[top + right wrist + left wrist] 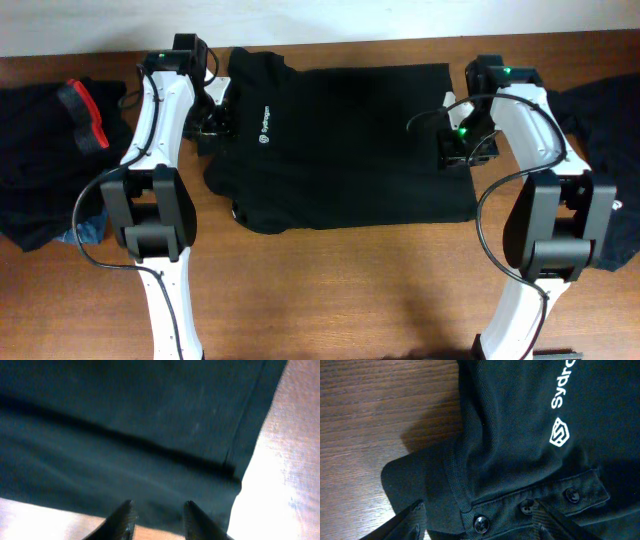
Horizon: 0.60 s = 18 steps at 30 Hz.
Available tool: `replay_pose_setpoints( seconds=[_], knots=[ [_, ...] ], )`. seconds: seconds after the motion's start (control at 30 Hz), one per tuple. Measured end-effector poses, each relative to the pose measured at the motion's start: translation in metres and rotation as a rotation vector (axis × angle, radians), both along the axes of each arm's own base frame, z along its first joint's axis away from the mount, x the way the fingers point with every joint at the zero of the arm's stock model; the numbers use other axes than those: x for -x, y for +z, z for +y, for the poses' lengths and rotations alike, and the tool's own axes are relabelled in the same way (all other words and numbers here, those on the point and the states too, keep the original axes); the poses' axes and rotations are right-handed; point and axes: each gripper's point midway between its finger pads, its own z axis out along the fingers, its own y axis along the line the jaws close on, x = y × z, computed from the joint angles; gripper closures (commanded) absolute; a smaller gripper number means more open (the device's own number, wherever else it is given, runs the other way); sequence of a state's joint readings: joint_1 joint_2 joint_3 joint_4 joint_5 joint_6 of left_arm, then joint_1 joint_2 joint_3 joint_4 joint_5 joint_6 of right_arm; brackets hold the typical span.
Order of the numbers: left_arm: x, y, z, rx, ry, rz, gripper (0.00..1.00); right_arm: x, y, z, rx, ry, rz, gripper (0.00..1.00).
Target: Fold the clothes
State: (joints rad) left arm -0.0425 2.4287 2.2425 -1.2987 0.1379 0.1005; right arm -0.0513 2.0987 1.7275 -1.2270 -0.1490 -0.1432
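A black garment [350,140] with a small white logo [265,125] lies folded flat in the middle of the table. My left gripper [214,120] hovers at its left edge. In the left wrist view this gripper [480,522] stands open, its fingers [412,521] spread wide on either side of the buttoned collar [525,505], gripping nothing. My right gripper [462,152] is at the garment's right edge. Seen from the right wrist, it [157,515] is open above the cloth near its hem [150,475], with black cloth between the fingertips [124,516].
More black clothes [40,170] lie heaped at the far left, one with a red-orange band [85,112]. Another dark heap [605,110] lies at the far right. Bare wooden table [340,290] stretches along the front, between the two arm bases.
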Motion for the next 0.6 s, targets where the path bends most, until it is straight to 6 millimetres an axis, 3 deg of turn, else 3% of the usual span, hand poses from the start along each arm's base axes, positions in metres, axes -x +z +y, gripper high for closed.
replay_pose_setpoints(
  seconds=[0.13,0.27,0.4,0.53,0.57,0.6],
  knots=[
    [-0.003,0.0,0.0,0.0,0.003,-0.01,0.19,-0.001,-0.012,0.0,0.0,-0.001,-0.009,0.78],
    [-0.011,0.001,0.0,-0.003,0.004,-0.044,0.13,0.009,-0.037,0.0,-0.002,-0.001,0.042,0.82],
    [-0.02,0.002,0.0,-0.004,0.005,-0.083,0.13,0.02,-0.058,0.001,-0.004,-0.001,0.075,0.86],
    [-0.029,0.002,0.0,-0.002,0.005,-0.117,0.14,0.023,-0.061,0.001,-0.004,-0.001,0.083,0.92],
    [-0.03,-0.001,0.0,-0.002,0.005,-0.114,0.18,0.023,-0.061,0.001,-0.004,-0.002,0.084,0.92],
    [-0.03,-0.006,0.0,-0.002,0.005,-0.108,0.29,0.023,-0.061,0.001,-0.004,-0.001,0.083,0.93]
  ],
)
